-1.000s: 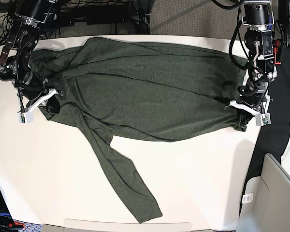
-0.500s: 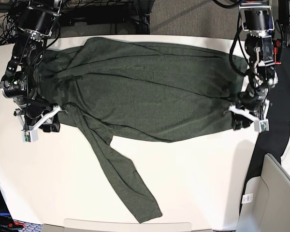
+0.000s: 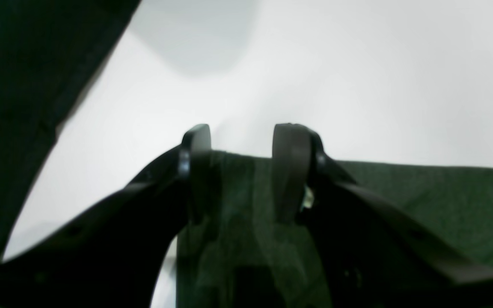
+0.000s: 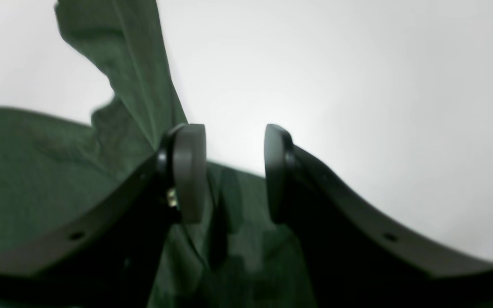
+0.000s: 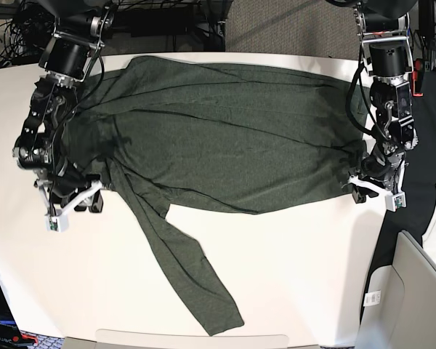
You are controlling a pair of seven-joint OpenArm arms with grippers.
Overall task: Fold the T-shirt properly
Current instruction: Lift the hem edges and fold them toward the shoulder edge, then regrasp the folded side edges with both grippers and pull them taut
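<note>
Both end effectors, left (image 5: 373,190) and right (image 5: 74,206), stand apart at the T-shirt (image 5: 218,138) edges (limp, light knit); both are part open.

White table (image 5: 291,276), olive T-shirt (image 5: 225,138) spread flat across it

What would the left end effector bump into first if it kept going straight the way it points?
Probably the white table. The left end effector stands open over the T-shirt edge, and mostly bare tabletop shows past its tips; depth is unclear.
</note>
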